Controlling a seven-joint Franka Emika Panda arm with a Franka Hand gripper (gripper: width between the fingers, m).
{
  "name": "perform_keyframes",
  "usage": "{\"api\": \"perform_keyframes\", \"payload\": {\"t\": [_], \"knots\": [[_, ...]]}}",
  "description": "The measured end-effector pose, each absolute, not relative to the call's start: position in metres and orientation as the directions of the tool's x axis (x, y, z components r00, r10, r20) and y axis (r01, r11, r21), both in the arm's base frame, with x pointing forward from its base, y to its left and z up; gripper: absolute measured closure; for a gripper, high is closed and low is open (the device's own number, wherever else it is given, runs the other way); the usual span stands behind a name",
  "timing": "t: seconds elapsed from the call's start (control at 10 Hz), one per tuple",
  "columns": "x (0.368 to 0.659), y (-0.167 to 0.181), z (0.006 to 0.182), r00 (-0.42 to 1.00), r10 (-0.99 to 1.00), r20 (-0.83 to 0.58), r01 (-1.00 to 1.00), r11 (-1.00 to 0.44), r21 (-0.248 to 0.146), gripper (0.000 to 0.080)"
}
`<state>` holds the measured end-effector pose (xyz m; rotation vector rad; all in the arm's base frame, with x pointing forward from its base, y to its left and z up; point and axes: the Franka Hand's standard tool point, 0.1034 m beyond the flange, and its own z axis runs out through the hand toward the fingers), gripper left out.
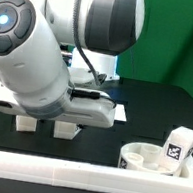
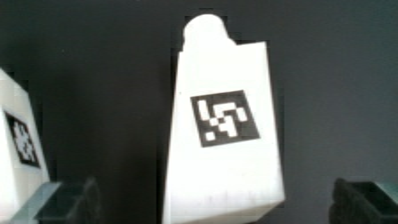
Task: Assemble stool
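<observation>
Exterior view: the arm point(image 1: 39, 60) fills the exterior view's left, low over the black tabletop point(image 1: 154, 102), with two white blocks point(image 1: 67, 130) showing under it. The round seat point(image 1: 143, 159) lies at the exterior view's right near the rail point(image 1: 72, 172), with a leg point(image 1: 181, 146) standing in it at its right side. Wrist view: the pincer point(image 2: 214, 203) is spread apart, its dark fingertips point(image 2: 64, 202) either side of the tagged middle leg point(image 2: 224, 120) lying on the table, with a gap on each side, while a side leg point(image 2: 16, 130) lies near at the picture's edge.
</observation>
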<state>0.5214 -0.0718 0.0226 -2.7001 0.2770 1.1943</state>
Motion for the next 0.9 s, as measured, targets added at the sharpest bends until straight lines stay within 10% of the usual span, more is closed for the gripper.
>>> {"api": "perform_keyframes", "payload": {"t": [0.9], "knots": [[0.504,-0.064,0.002,0.570,-0.077,-0.818,-0.237,-0.969,-0.074,0.0150]]}}
